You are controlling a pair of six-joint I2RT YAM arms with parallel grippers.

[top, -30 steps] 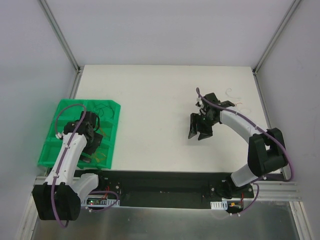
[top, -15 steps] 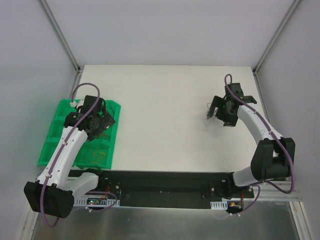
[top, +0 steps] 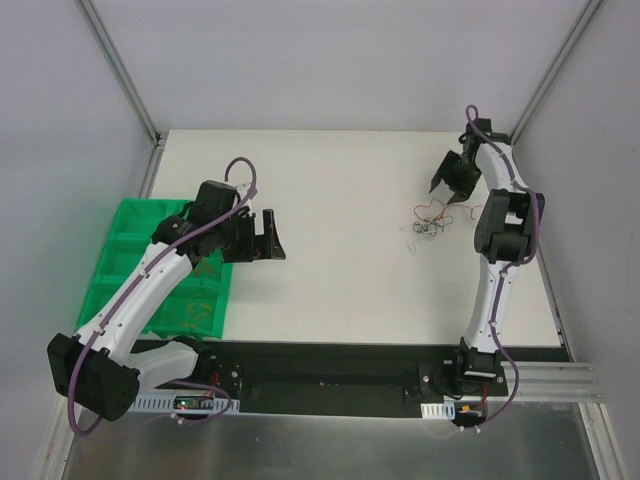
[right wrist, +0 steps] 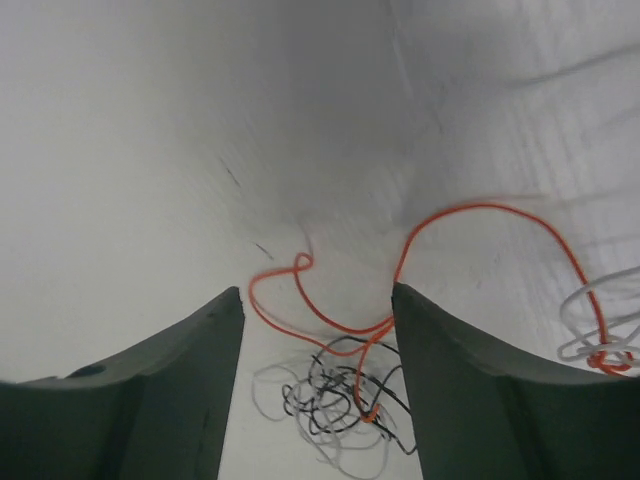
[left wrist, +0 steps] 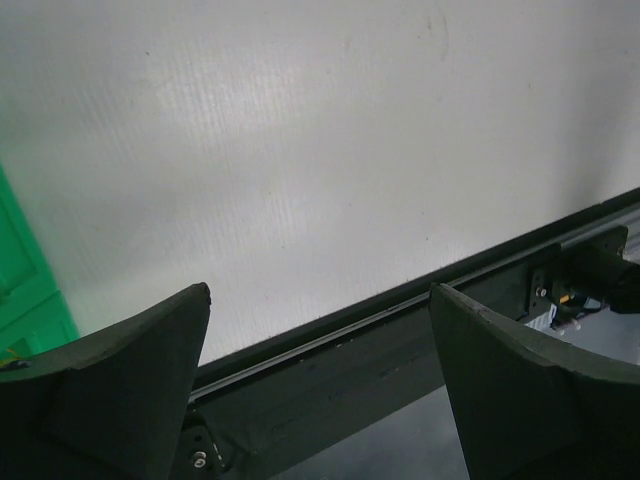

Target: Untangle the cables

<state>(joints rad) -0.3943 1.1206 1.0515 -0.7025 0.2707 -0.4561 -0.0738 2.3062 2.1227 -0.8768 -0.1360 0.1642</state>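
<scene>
The cables (top: 429, 223) are a small tangle of thin black, orange and white wires lying on the white table at the right. In the right wrist view the black and white clump (right wrist: 340, 400) lies between my fingers, an orange wire (right wrist: 330, 322) loops out of it, and a white loop (right wrist: 598, 322) lies to the right. My right gripper (top: 452, 185) (right wrist: 315, 292) is open and empty, just behind and above the tangle. My left gripper (top: 270, 235) (left wrist: 320, 292) is open and empty, over the table's left part, far from the cables.
A green compartment tray (top: 120, 272) sits at the table's left edge, partly under the left arm. The table's black front rail (left wrist: 400, 350) shows below the left fingers. Frame posts stand at the back corners.
My left gripper has swung from over the green tray rightward onto the table. My right gripper has moved from the table's middle to the back right; the tangle now lies uncovered in front of it.
</scene>
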